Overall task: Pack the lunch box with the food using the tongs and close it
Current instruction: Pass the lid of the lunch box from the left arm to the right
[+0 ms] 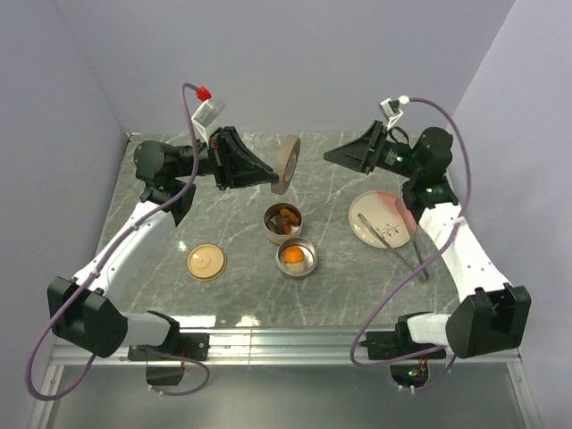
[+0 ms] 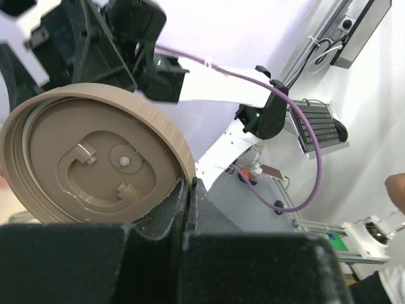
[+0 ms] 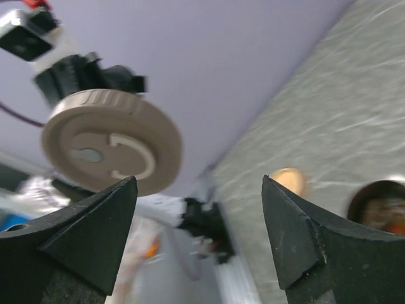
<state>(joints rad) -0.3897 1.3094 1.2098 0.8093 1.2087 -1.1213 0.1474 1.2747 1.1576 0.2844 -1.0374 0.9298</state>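
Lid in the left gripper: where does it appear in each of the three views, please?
Top external: lid upper centre, standing on edge.
Left wrist: lid fills the left half.
Right wrist: lid upper left.
Shared landmark: the left gripper pinching its rim.

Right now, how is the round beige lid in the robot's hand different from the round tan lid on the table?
The held beige lid stands on edge in the air, pinched by the left gripper; the tan lid lies flat on the marble table, untouched. The held lid looks greyer, the table lid yellower. Both are round.
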